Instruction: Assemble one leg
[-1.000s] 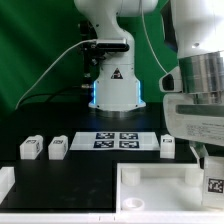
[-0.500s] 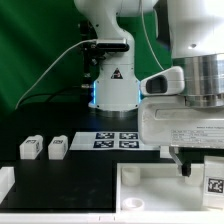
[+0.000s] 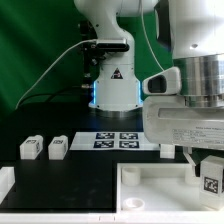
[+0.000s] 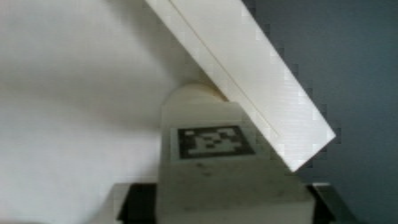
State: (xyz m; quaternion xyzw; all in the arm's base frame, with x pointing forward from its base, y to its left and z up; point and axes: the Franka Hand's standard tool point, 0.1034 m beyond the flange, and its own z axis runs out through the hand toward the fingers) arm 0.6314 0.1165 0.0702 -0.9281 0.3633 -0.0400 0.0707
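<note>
My gripper (image 3: 204,166) is shut on a leg (image 3: 211,176), a small white block with a black-and-white tag, at the exterior view's right. It holds the leg just above the right end of the large white tray-like piece (image 3: 150,186). In the wrist view the leg (image 4: 217,140) sits between the two dark fingers (image 4: 139,202) of the gripper (image 4: 222,206). Its far end touches or overlaps the tray's raised rim (image 4: 249,70). Two more legs (image 3: 30,148) (image 3: 57,148) stand on the black table at the left.
The marker board (image 3: 115,140) lies behind the tray, in front of the robot base (image 3: 112,85). Another white leg (image 3: 166,151) shows partly behind my gripper's body. A white part (image 3: 5,183) sits at the left edge.
My gripper opened and turned, already low at the tray's right end. It closed on the leg standing there. The leg now sits slightly turned, still upright.
</note>
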